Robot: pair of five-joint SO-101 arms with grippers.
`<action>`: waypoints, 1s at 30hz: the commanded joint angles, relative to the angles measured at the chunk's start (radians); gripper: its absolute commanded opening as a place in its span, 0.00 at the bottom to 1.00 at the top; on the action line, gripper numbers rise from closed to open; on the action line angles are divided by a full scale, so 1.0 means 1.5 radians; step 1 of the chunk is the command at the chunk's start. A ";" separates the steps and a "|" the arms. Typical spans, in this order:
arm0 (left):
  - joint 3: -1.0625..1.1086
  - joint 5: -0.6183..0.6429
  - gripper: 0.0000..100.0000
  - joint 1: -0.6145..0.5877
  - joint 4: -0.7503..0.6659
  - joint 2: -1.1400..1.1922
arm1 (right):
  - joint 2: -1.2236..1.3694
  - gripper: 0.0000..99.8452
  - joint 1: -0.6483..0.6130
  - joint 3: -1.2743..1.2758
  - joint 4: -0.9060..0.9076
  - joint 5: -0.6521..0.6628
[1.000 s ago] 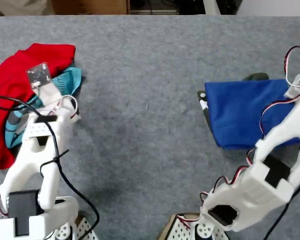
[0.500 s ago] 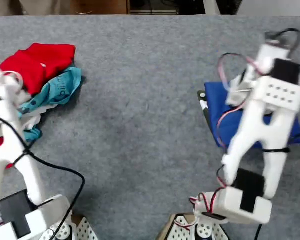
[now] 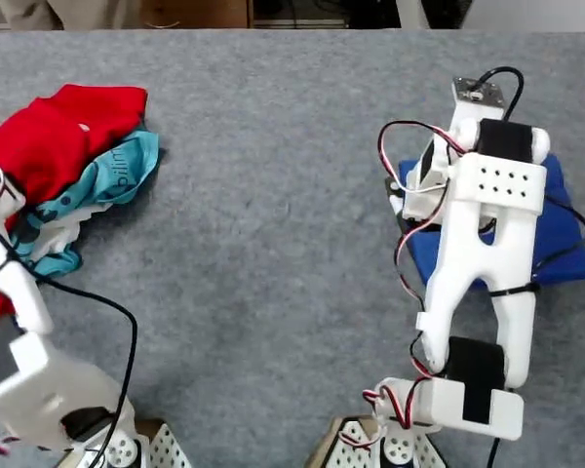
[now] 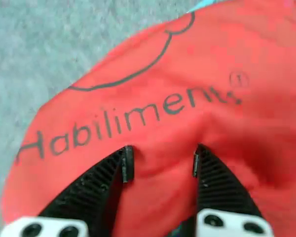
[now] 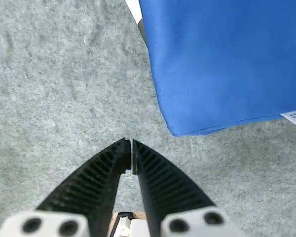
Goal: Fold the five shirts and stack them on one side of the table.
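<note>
Two hands, unequal standing for the next grasp. Left hand (image 4: 162, 162): parted to a middling gap, tips down on the red shirt (image 4: 187, 89), a ridge of cloth swelling between them, nothing pinched yet. Red shirt crumpled and unfolded, topping a heap at the far left of the desk (image 3: 273, 195), with a teal shirt (image 3: 112, 175) and some white cloth (image 3: 57, 232) beneath and beside. No clear long axis to that heap; lies directly under the left hand, so far nearer to that arm. Right hand (image 5: 129, 148): closed tip to tip on nothing, hanging over bare desk just off the edge of the blue shirt (image 5: 227, 59). Blue shirt folded flat at the right side, well apart from the heap. Judging from that: closing on the ridge and drawing the red cloth out toward mid-desk looks like the left's job, probably with a squeeze and hardly any travel.
</note>
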 commanded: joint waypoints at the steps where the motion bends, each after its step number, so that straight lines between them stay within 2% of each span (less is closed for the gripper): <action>1: -0.077 0.000 0.20 0.012 -0.024 0.057 | -0.032 0.01 -0.013 0.002 -0.006 -0.007; 4: -0.133 0.001 0.13 0.010 -0.008 0.106 | -0.033 0.01 -0.010 0.012 -0.005 -0.007; 8: -0.229 0.001 0.01 0.006 0.129 0.106 | -0.036 0.01 -0.011 0.065 -0.007 -0.007; 11: -0.300 0.001 0.02 0.010 0.220 0.100 | -0.036 0.01 -0.011 0.104 -0.018 -0.007; 21: -0.563 0.001 0.02 0.014 0.425 0.099 | -0.037 0.01 -0.010 0.151 -0.037 -0.002; 30: -0.843 0.001 0.02 0.069 0.640 0.099 | -0.037 0.01 -0.013 0.151 -0.046 -0.002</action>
